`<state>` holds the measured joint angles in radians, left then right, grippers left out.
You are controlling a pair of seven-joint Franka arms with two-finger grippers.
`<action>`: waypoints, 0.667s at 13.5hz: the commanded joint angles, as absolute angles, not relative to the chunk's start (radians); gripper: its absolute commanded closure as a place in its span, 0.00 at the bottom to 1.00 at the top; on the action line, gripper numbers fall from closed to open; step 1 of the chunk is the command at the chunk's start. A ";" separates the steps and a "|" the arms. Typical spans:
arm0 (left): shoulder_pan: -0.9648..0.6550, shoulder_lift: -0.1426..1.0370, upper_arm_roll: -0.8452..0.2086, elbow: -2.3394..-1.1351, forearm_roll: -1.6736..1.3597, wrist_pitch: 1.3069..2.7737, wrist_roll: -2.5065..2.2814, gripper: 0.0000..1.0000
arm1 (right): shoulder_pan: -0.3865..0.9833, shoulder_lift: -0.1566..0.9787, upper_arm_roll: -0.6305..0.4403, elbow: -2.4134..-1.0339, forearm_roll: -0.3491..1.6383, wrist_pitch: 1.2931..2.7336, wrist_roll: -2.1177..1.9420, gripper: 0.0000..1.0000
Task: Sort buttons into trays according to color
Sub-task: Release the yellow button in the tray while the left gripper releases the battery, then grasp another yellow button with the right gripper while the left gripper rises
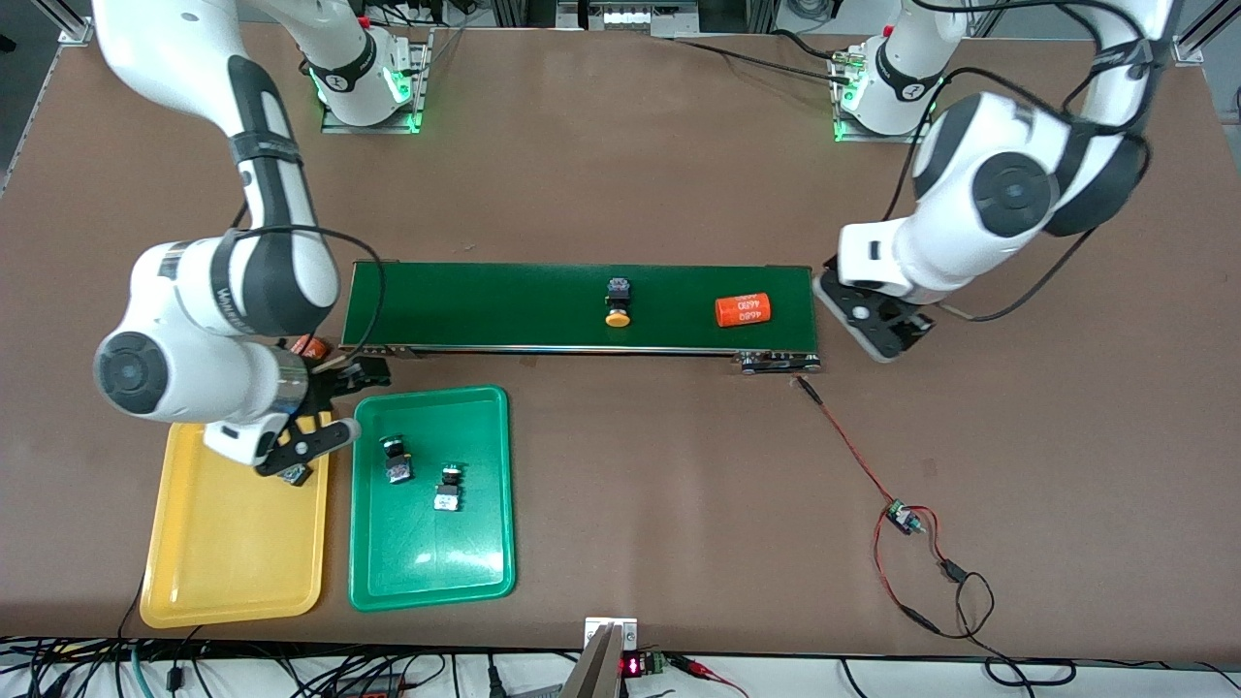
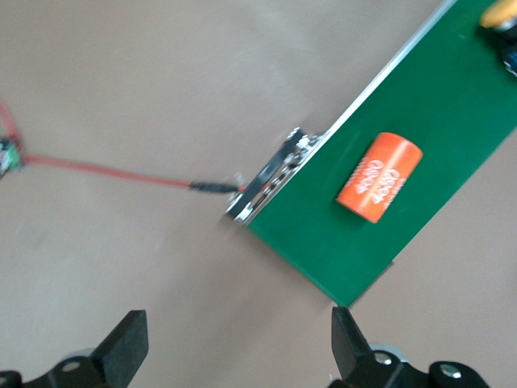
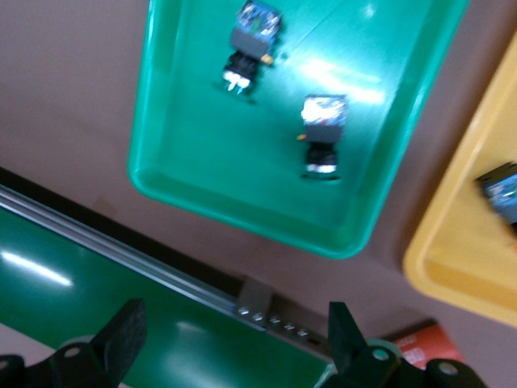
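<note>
A yellow-capped button [image 1: 618, 302] [image 2: 501, 12] lies on its side in the middle of the conveyor belt [image 1: 504, 301]. Two buttons [image 1: 396, 460] [image 1: 447, 488] rest in the green tray [image 1: 436, 562] [image 3: 186, 162]. Another button [image 1: 297, 474] [image 3: 501, 190] sits in the yellow tray [image 1: 233, 553] [image 3: 460, 259], partly under the right hand. My right gripper [image 1: 354, 407] [image 3: 234, 339] hangs open and empty over the belt's end beside the trays. My left gripper [image 1: 877, 330] [image 2: 240, 347] moves, open, over bare table at the belt's other end.
An orange numbered cylinder [image 1: 743, 309] [image 2: 379, 178] lies on the belt toward the left arm's end. Another orange piece [image 1: 308, 346] [image 3: 424, 347] sits by the belt's end near the right hand. A red cable with a small board [image 1: 902, 517] trails across the table.
</note>
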<state>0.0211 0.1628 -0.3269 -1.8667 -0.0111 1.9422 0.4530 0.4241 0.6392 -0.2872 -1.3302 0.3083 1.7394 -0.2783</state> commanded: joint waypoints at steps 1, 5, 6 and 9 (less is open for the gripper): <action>-0.057 0.091 -0.223 -1.814 -0.034 1.824 0.275 0.00 | 0.495 0.611 -0.290 -1.361 0.301 1.724 -0.140 0.00; -0.048 0.034 -0.183 -1.787 -0.023 1.816 -0.035 0.00 | 0.671 0.611 -0.296 -1.361 0.298 1.735 0.215 0.00; -0.048 0.019 -0.158 -1.786 -0.020 1.816 -0.053 0.00 | 0.720 0.611 -0.296 -1.361 0.282 1.738 0.309 0.00; -0.045 -0.017 -0.117 -1.779 0.073 1.819 -0.057 0.00 | 0.851 0.612 -0.293 -1.382 0.256 1.793 0.522 0.00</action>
